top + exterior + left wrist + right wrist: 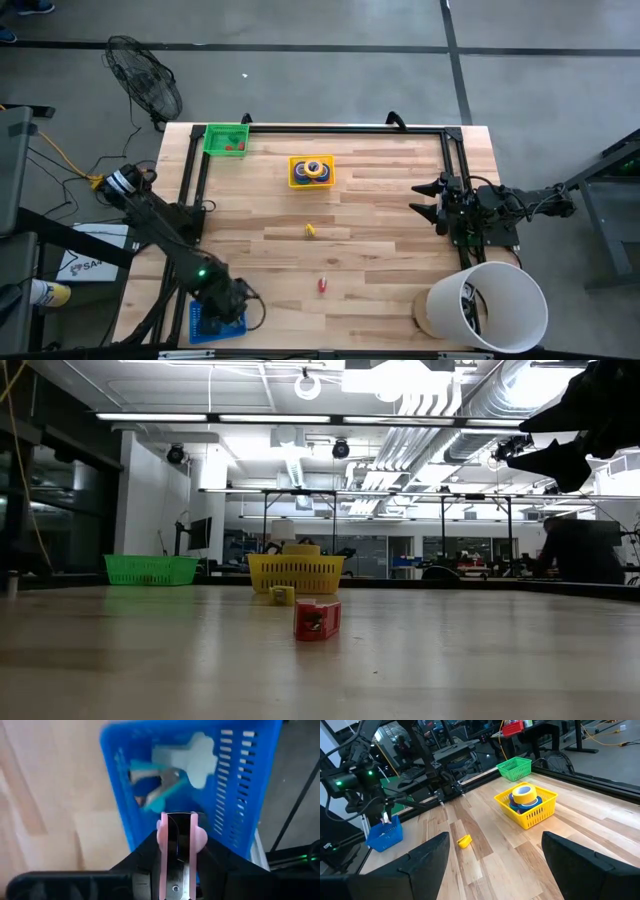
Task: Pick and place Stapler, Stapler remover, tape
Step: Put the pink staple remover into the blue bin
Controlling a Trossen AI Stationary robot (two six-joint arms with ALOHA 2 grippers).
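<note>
My left gripper (222,300) hangs over the blue basket (216,324) at the table's near left corner, shut on a pink staple remover. Pale blue-and-white staple removers (167,780) lie inside the blue basket (240,785). The left wrist view shows the staple remover just above the basket's rim (384,836). Tape rolls, yellow on blue (524,796), sit in the yellow basket (311,172) at the far middle. My right gripper (428,200) waits open above the table's right side, touching nothing. My left gripper pinches the pink staple remover between its two fingers from above, pointing down into the blue basket. The staple remover's end sticks out past the fingertips and is lifted clear of the basket floor. The gripper's own body hides how far back it reaches.
A green basket (226,138) with small red pieces stands at the far left. A small yellow piece (310,230) and a small red piece (322,285) lie on the bare wood mid-table. A white bucket (487,307) stands at the near right corner.
</note>
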